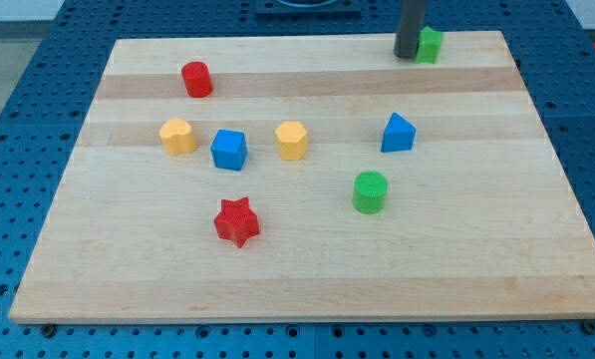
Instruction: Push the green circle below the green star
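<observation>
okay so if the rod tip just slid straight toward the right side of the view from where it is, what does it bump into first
Almost at once, the green star: it sits right beside my tip on the view's right, at the board's top edge. Whether they already touch is unclear. The green circle lies well below, out of that line.

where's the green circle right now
The green circle sits right of centre on the board, below and left of the blue block, well below the green star at the top edge.

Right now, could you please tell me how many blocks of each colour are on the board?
Red: 2, the cylinder and the star.
Yellow: 2, one left of the other.
Blue: 2, the cube and the wedge-like block.
Green: 2, the cylinder and the block beside my tip.
Total: 8.
</observation>
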Available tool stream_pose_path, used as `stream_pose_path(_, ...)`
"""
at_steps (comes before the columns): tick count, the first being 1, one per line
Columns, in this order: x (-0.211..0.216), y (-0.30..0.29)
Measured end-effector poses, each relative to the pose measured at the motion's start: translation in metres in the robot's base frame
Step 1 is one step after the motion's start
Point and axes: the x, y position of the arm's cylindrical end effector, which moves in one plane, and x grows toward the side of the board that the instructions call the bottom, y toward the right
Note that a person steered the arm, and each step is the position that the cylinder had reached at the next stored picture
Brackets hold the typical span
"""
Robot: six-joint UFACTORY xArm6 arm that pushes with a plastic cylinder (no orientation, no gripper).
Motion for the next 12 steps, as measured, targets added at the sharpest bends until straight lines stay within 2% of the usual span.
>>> stream_pose_path(2, -0.011, 0.028)
stream_pose_path(3, -0.005, 0.007)
stream_pose_path(4, 0.042, -0.039)
stream_pose_path(5, 0.086, -0.055)
stream_pose_path(6, 0.114, -0.049)
stream_pose_path(9, 0.125, 0.026)
stream_pose_path(10, 0.145, 0.036)
stream_pose_path(12, 0.159, 0.043)
